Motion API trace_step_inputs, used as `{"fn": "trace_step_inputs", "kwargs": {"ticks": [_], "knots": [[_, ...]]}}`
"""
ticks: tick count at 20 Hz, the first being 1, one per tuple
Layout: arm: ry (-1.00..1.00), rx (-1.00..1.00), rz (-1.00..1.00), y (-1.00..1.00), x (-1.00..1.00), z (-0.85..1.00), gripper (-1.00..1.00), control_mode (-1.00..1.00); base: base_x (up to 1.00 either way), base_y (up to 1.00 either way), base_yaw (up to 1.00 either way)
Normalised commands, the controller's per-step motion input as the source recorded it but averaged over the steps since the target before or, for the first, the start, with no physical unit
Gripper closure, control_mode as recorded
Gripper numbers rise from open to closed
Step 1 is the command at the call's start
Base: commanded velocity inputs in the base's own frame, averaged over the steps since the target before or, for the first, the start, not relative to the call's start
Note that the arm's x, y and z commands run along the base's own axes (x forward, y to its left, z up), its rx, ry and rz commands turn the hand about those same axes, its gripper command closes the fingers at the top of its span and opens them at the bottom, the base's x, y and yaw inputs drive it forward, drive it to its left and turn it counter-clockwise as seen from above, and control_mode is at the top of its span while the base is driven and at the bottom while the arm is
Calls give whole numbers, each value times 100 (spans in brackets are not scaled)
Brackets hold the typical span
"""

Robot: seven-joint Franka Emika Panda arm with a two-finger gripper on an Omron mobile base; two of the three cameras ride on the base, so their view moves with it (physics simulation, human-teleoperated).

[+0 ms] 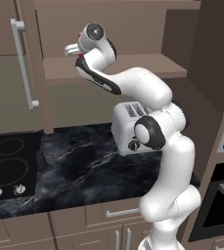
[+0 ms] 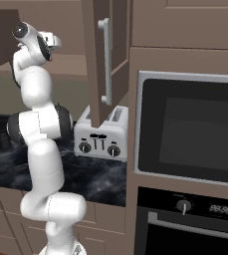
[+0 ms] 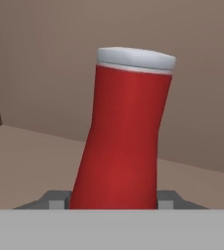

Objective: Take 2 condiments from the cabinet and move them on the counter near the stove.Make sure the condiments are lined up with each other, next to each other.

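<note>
Soft, even light fills the rendered kitchen, with no hard glare. The white arm [image 1: 147,93] is the brightest thing, shaded grey along its undersides. The cabinet [image 1: 113,29] interior is dimmer toward its right wall, and the shelf [image 1: 133,68] casts no shadow on the wall below. The black table [image 1: 94,166] shows faint pale veins and little sheen. The toaster [image 2: 103,137] has a mild highlight on its front. In the hand view the red bottle [image 3: 123,136] is slightly soft-edged, shaded darker down its right side
</note>
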Motion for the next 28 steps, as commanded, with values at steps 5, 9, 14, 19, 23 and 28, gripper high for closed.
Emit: {"fn": "trace_step_inputs", "kwargs": {"ticks": [5,9,14,19,23,28], "knots": [[-1,0,0,0,-9,-1,100,-100,0,0,0],[-14,0,2,-5,-63,-15,100,-100,0,0,0],[-14,0,1,-17,-99,-5,100,-100,0,0,0],[-7,0,2,-25,-100,1,100,-100,0,0,0],[0,0,3,-28,-95,20,100,-100,0,0,0],[0,0,3,-21,-65,26,100,-100,0,0,0]]}}
